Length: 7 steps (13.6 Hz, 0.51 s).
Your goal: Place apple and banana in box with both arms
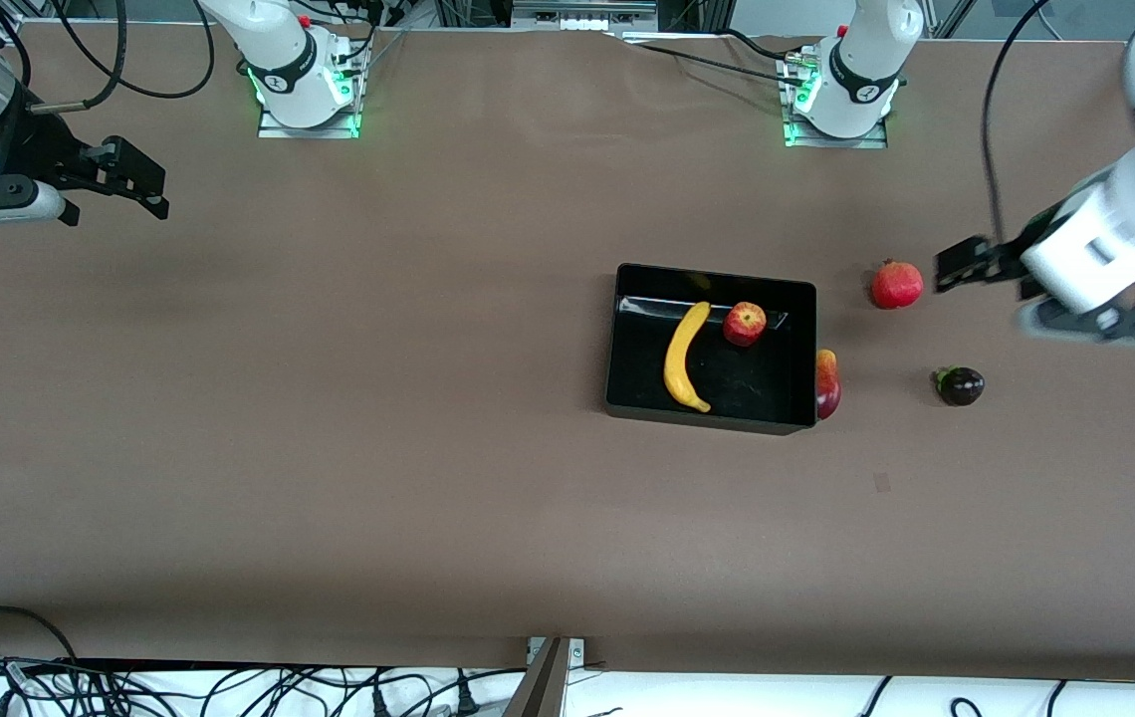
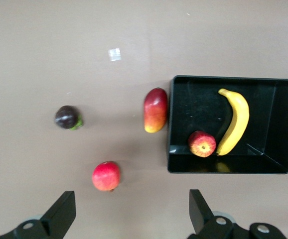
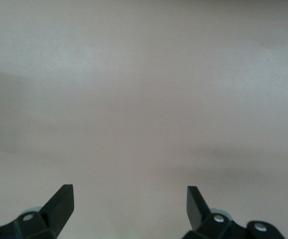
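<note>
A: Nearest the camera, what crowds the shallow black plastic box [image 1: 712,416]?
B: An elongated red-yellow mango [image 1: 827,383] touching its wall toward the left arm's end; a dark purple round fruit [image 1: 961,385] and a plain red round fruit [image 1: 896,284] lie toward the desk's edge there.
A: Inside?
B: The long yellow banana [image 1: 684,358] and the small red apple [image 1: 745,324].
A: Grippers?
B: The left gripper [image 1: 956,265] is spread open, empty, by the red fruit. The right gripper [image 1: 134,184] is open, and its wrist view shows bare desk only.

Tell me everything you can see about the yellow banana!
The banana is long, curved and bright yellow, smooth-skinned, with darker tips. It lies flat on the floor of the black box, stretching from near the wall closer to the robots' bases toward the wall closer to the front camera. The apple sits beside its upper end, very close; I cannot tell if they touch. No pincer holds it.
</note>
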{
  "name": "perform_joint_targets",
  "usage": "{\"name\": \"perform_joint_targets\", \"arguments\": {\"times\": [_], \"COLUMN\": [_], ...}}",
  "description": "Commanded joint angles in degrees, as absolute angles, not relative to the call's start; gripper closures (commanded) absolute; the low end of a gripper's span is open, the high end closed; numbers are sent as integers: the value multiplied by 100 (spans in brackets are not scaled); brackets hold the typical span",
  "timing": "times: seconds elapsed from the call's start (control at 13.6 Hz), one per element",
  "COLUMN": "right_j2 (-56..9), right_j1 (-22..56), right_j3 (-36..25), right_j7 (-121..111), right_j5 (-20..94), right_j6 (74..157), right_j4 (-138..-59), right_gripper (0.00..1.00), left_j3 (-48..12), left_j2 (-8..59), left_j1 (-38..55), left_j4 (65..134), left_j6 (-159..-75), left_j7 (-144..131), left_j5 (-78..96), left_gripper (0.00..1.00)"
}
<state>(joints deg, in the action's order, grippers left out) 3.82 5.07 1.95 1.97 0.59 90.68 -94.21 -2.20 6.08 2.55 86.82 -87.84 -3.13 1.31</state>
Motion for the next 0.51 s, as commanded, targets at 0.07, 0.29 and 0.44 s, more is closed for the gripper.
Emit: {"name": "perform_joint_targets", "arguments": {"times": [0.07,0.29,0.44], "right_j2": [378,378,378], "right_j1": [475,475,475], "right_j3": [237,237,237], "right_j7": [255,255,255], "right_j5": [26,26,26], "right_j6": [9044,9044,9044], "right_j4": [-9360,-9352,-9360], "right_gripper": [0,0,0], "left_j3": [176,9,-52], "left_j2": [-123,-105,-114], "left_j1": [642,431,361], "left_j4": [9703,9677,9668], "left_j6": [-9396,-9369,-9177], "left_j7": [-309,-272,-272], "left_j5": [132,123,114], "left_gripper": [0,0,0]}}
